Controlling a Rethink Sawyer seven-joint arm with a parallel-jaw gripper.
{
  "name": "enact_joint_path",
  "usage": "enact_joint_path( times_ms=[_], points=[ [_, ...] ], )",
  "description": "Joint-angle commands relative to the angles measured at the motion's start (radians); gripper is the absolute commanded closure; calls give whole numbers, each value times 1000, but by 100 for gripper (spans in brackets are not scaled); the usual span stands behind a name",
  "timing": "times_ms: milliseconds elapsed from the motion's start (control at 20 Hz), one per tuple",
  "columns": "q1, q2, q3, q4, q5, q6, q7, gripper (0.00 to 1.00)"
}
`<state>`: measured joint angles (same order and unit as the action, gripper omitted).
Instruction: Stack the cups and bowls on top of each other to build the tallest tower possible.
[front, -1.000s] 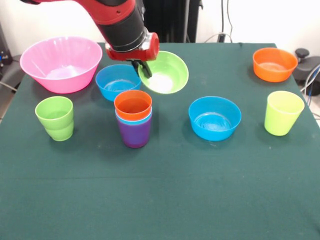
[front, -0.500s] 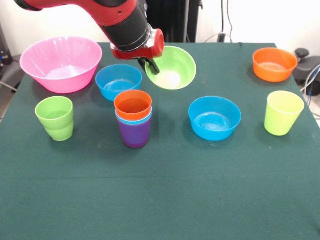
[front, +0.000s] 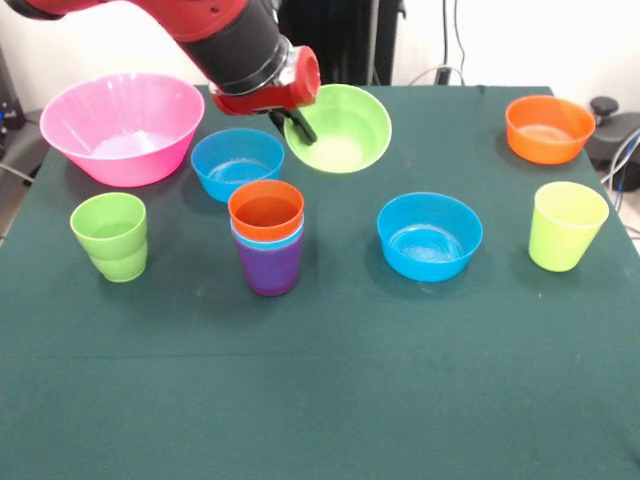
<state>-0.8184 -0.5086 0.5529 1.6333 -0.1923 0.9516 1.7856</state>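
The tower (front: 267, 240) stands left of centre: a purple cup with a light blue cup and an orange cup nested in it. My gripper (front: 297, 124) is shut on the rim of the green bowl (front: 340, 128) and holds it tilted above the table, behind the tower. A blue bowl (front: 237, 163) sits just behind the tower. Another blue bowl (front: 429, 235) sits right of it. A stepped green cup (front: 110, 236) stands at the left and a yellow-green cup (front: 566, 225) at the right.
A large pink bowl (front: 122, 126) sits at the far left. An orange bowl (front: 548, 128) sits at the far right. The green table (front: 320, 390) stretches toward the camera.
The gripper has lifted the green bowl higher and carried it a little to the right. Nothing else moved.
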Motion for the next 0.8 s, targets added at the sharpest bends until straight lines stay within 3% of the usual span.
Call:
enact_joint_path(
  times_ms=[50,400,650,800],
  points=[
    [-4,9,105,-113,22,172,-188,100],
    [-6,-10,126,-118,3,202,-169,100],
    [8,-3,124,-194,-36,254,-186,100],
    [12,18,115,-237,-71,216,-193,100]
  ],
)
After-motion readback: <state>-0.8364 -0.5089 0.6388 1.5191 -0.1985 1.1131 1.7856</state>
